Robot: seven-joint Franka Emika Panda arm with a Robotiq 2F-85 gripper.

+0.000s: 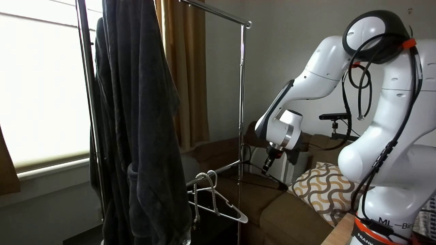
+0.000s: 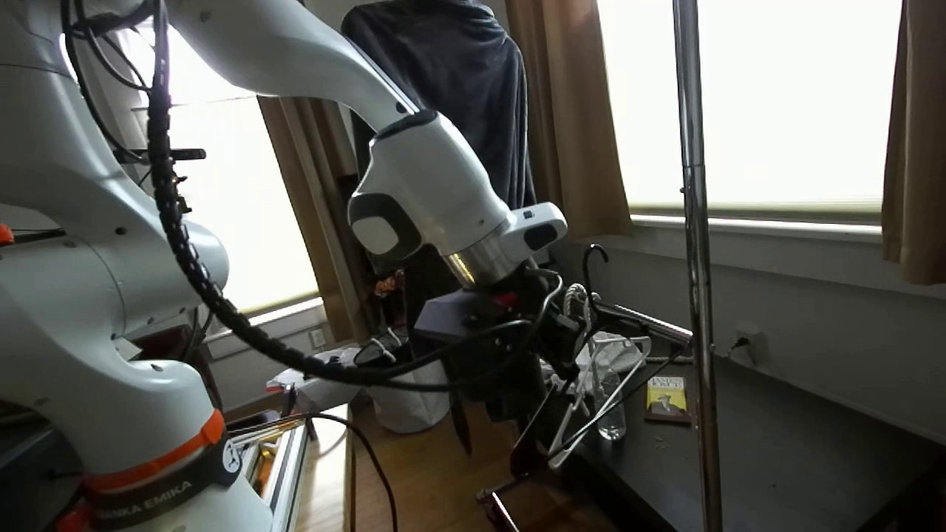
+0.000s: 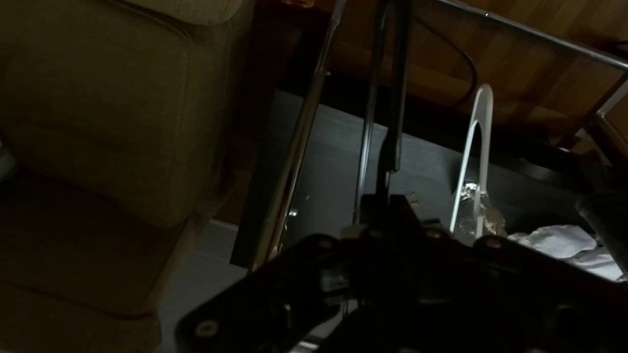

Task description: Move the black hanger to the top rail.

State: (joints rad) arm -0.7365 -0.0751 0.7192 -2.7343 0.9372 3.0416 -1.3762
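Note:
The black hanger [image 1: 277,182] is thin and dark, beside the rack's near upright in an exterior view. Its hook [image 2: 596,251] stands up above the lower crossbar in both exterior views; I cannot tell whether it touches the rack. My gripper [image 1: 265,170] is shut on the hanger's arm, and it also shows in an exterior view [image 2: 567,373]. In the wrist view the dark fingertips [image 3: 385,201] close around the hanger [image 3: 398,98]. The top rail [image 1: 218,12] is silver, high above the gripper in an exterior view, and out of view elsewhere.
The lower crossbar [image 1: 221,169] carries a white hanger [image 1: 235,214] and a rope [image 1: 214,197]. A dark robe [image 1: 143,119] hangs from the rack. The chrome upright [image 1: 242,85] stands close to the gripper. A brown sofa [image 1: 286,217] with a patterned cushion [image 1: 327,187] lies behind.

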